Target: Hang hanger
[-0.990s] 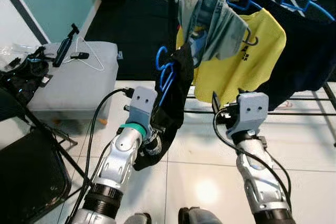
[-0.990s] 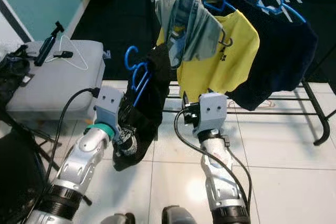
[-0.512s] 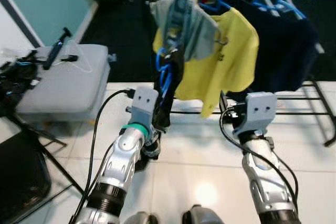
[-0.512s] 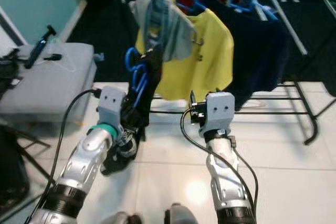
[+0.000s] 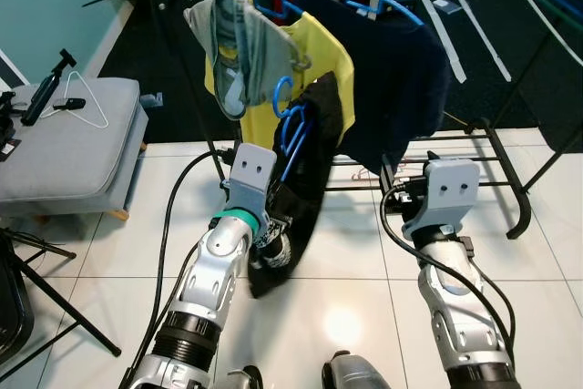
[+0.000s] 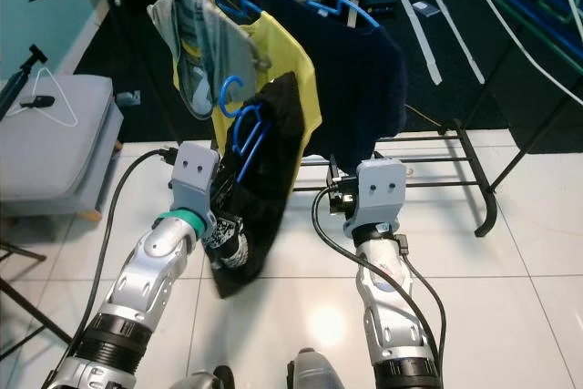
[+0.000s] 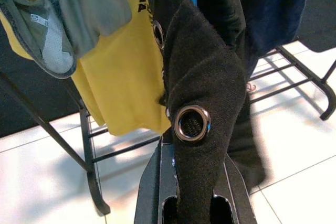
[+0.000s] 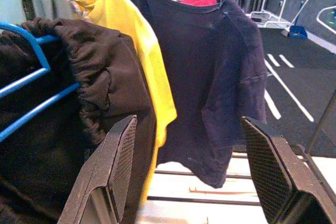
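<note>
From the head camera, your left gripper [image 5: 273, 241] holds up the black garment [image 5: 305, 179] on its blue hanger [image 5: 290, 125], at 12 o'clock before the yellow shirt [image 5: 330, 61] on the rack [image 5: 496, 148].

Left wrist: fingers [image 7: 152, 182] clenched on black cloth.

Right wrist: your right gripper [image 8: 191, 174] stands released, fingers [image 8: 118, 166] spread, hanger at 9 o'clock.

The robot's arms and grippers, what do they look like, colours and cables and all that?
Both arms are silver metal with black ribbed collars lower down. Each wrist carries a grey box with two small dark screw holes. The left arm has a teal ring below its box; the right arm does not. Black cables loop alongside both. The right gripper has two long black fingers with textured inner pads.
</note>
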{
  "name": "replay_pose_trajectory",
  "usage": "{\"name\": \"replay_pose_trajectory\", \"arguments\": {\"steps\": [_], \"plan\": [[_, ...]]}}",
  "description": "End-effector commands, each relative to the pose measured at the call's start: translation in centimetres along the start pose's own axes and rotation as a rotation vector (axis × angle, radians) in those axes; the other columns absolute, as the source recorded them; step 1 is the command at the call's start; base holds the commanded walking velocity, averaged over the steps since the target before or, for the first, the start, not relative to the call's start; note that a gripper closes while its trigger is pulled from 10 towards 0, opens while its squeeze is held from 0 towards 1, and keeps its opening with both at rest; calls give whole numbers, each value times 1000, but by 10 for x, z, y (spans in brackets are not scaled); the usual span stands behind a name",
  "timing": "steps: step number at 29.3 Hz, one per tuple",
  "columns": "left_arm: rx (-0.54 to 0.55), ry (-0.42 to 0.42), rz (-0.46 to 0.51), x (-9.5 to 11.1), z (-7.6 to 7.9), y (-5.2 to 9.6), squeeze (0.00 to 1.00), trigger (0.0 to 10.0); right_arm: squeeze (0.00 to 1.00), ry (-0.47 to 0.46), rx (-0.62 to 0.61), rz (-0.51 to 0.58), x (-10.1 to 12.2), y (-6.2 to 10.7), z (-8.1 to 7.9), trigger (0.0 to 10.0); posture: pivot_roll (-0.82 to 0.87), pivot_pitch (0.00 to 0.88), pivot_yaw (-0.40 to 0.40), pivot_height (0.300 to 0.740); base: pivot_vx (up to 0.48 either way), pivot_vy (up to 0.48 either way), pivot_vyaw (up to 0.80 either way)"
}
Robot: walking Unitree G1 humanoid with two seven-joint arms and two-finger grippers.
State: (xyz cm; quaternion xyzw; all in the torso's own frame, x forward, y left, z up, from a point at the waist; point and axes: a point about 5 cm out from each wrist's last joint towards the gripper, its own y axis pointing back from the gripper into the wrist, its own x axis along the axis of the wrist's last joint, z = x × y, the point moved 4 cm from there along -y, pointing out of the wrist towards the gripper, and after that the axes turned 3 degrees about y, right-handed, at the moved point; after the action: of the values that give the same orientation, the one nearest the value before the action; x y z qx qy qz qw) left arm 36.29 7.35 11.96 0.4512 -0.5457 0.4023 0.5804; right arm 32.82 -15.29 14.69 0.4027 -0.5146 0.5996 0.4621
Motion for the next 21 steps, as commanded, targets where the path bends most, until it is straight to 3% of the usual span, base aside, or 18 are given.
{"name": "replay_pose_trajectory", "arguments": {"steps": [1,12,21], "plan": [[35,26,5,2,-9,-1,0,10000,0,-9,18,-11,-2,2,-7,10000,-188,71,118,740,0,0,0],[47,42,16,5,-12,-3,0,10000,0,-9,15,-9,-2,1,-7,10000,-190,70,122,740,0,0,0],[70,5,69,15,-15,-2,0,10000,0,1,20,10,3,0,-7,10000,-191,76,121,740,407,0,0]]}}
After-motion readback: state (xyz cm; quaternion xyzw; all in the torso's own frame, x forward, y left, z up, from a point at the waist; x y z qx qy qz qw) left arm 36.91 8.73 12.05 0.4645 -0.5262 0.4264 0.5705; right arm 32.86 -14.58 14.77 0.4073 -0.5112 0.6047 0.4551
